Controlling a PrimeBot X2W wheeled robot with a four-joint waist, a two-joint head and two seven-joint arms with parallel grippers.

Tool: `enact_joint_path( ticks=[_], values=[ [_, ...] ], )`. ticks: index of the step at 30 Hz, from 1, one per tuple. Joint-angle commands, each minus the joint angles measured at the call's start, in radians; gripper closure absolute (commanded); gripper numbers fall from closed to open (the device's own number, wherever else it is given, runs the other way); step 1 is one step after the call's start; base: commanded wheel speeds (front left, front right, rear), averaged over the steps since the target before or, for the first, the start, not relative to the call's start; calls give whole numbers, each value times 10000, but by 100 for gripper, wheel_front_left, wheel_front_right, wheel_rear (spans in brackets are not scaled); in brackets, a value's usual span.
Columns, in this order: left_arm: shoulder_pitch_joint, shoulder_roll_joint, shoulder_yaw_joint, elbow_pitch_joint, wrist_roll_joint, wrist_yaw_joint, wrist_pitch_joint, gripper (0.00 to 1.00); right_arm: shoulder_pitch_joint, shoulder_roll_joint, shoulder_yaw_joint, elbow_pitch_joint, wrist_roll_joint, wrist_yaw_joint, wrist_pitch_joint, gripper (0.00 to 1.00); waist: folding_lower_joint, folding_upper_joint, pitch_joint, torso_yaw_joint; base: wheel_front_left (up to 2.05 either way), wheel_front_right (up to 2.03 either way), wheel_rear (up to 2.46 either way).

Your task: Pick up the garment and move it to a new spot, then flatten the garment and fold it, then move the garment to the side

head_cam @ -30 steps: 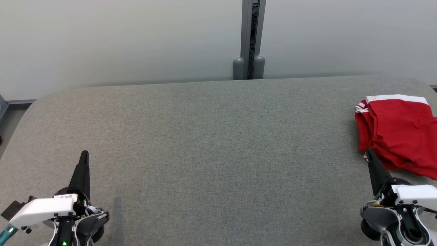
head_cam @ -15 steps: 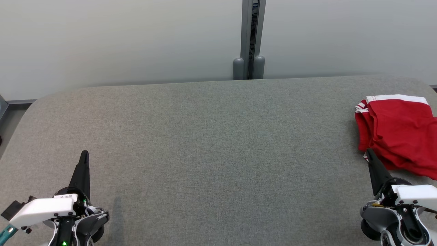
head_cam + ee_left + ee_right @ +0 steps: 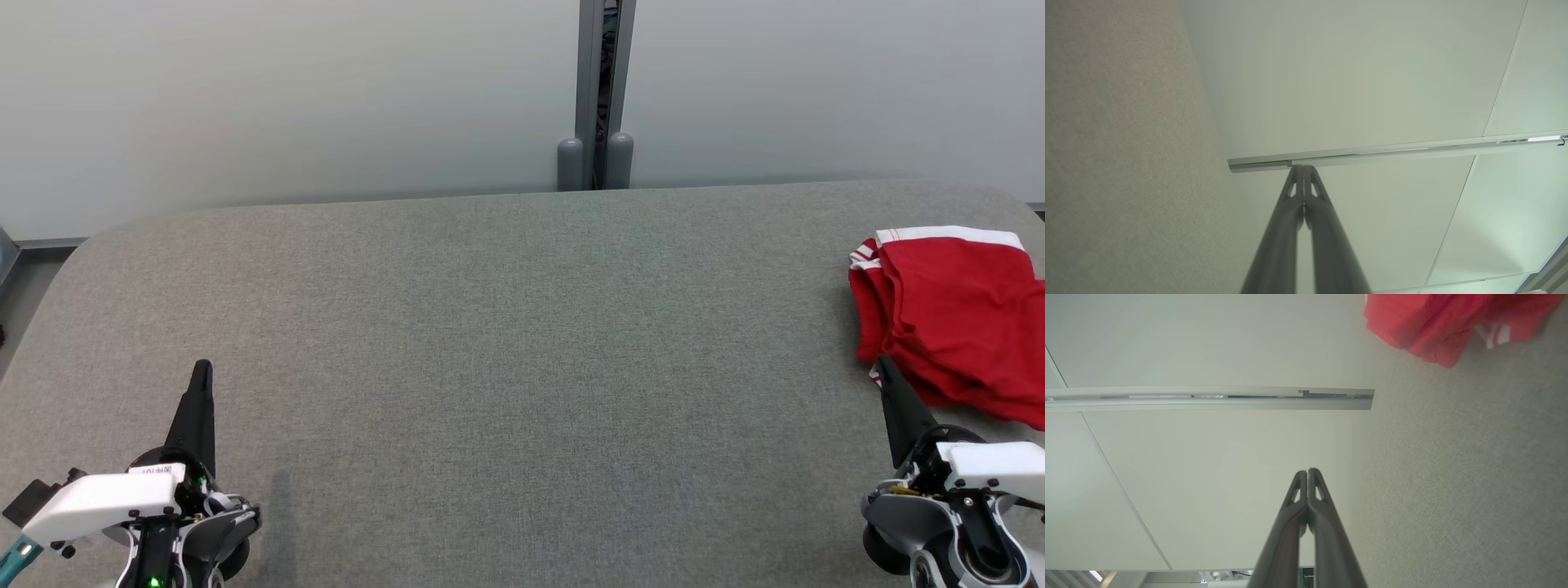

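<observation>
**Red garment parked at the right edge, both grippers shut**

The grey padded table (image 3: pixel 490 343) is mostly bare across the middle and left. The garment (image 3: pixel 955 318), red with white trim, is lying at the far right. It is stacked in a few loose layers with a wavy near edge and runs out of the head view on the right.

Honestly, the step in hand can't be pinned down. A layered pile off to the side fits a garment waiting to be lifted, and it fits one folded and set aside just as well. So no move is suggested here. One thing worth noting either way: the layers look soft and uneven, so they'd probably slide apart if dragged.

The left gripper (image 3: pixel 201 369) is seen near left, fingers pressed together, nothing held. The right gripper (image 3: pixel 881 362) is closed and empty too. Its tip is just beside the garment's near-left corner, and a gap shows in the right wrist view.
</observation>
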State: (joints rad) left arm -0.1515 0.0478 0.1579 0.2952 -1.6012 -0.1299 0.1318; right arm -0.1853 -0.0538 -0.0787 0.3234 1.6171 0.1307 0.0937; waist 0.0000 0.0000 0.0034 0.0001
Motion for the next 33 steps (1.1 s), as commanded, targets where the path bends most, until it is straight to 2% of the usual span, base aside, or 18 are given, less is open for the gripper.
enact_joint_path(
  ticks=[1,33],
  values=[
    [-136,45,29,-15,4,-34,31,100,-75,-16,-4,-1,-46,0,59,100,0,0,0,0,0,0,0],
    [-136,45,28,-17,4,-34,30,100,-78,-7,-33,0,-62,0,70,100,0,0,0,0,0,0,0]
  ],
)
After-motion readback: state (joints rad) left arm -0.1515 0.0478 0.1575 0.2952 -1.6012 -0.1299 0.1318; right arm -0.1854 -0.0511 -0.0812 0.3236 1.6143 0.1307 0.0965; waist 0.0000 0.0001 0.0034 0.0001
